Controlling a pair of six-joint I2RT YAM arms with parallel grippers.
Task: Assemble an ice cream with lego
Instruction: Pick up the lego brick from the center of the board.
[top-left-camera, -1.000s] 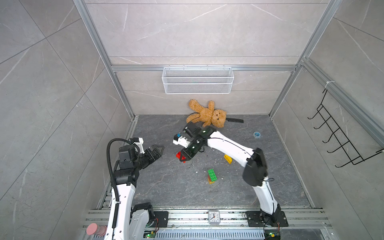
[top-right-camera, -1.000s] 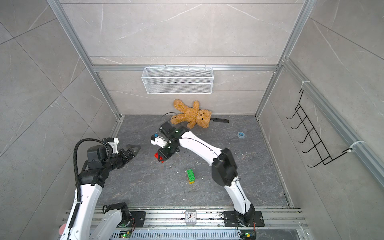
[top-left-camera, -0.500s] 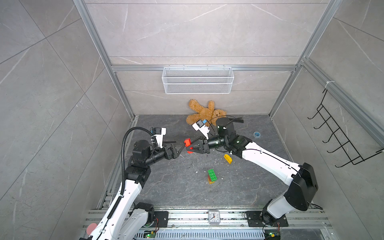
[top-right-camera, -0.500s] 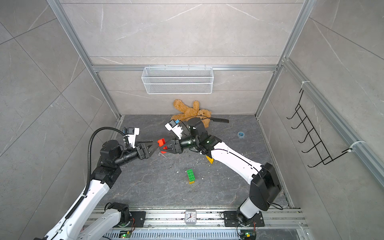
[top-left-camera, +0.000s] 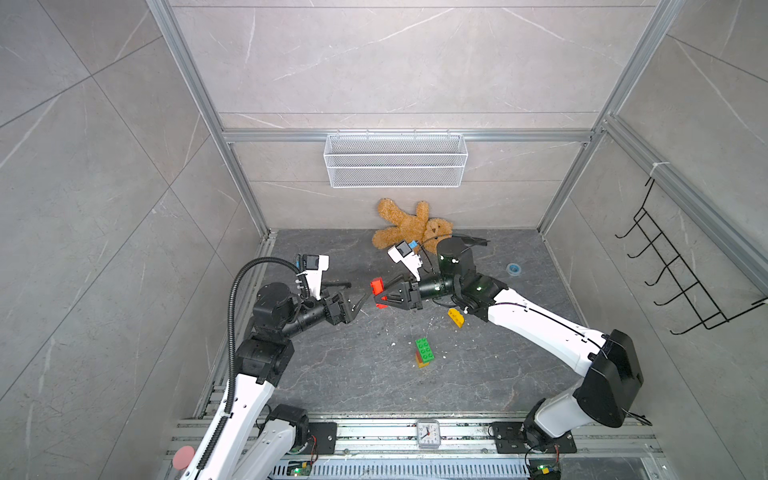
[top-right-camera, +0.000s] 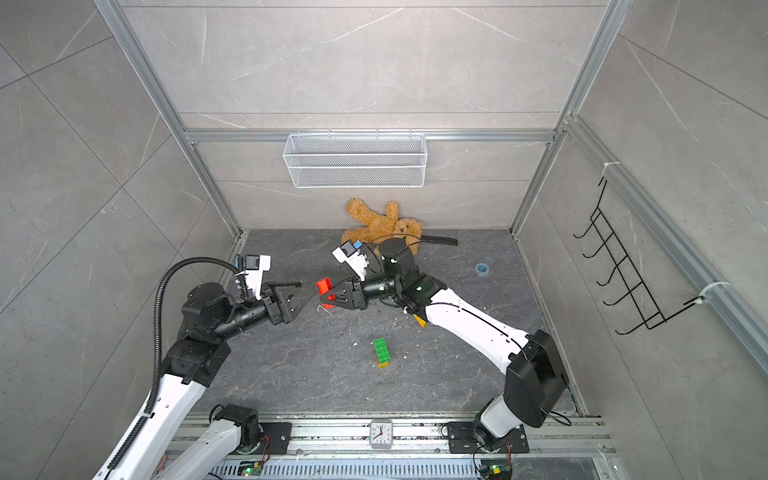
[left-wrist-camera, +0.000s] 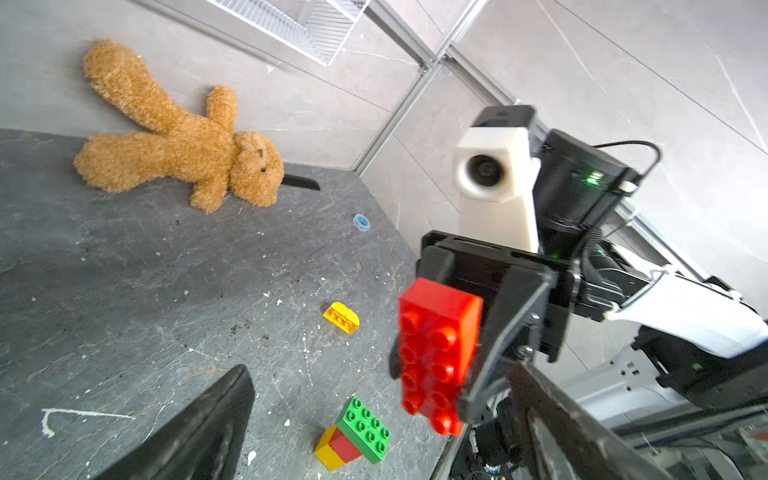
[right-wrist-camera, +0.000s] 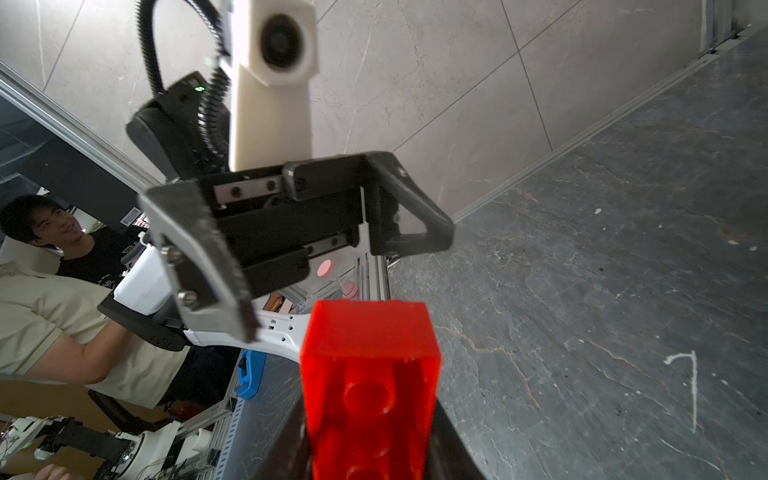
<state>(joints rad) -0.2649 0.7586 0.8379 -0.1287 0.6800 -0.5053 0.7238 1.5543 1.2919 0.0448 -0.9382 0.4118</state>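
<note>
Your right gripper (top-left-camera: 380, 296) clamps a red brick (top-left-camera: 377, 286); your left gripper (top-left-camera: 357, 291) faces it, jaws apart (teddy bear (top-left-camera: 409, 224) behind, brick stack (top-left-camera: 424, 351) on the floor (top-left-camera: 332, 374) nearby).

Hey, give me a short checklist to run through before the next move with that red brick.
1. Right gripper shut on red brick: ok.
2. Left gripper open wide: ok.
3. Left gripper facing the brick's free end: ok.
4. Left fingers around the brick: not ok, they are short of it.
5. Green brick, studs bare for the next layer: ok.
6. Grip firm enough for a handover: cannot tell.
</note>
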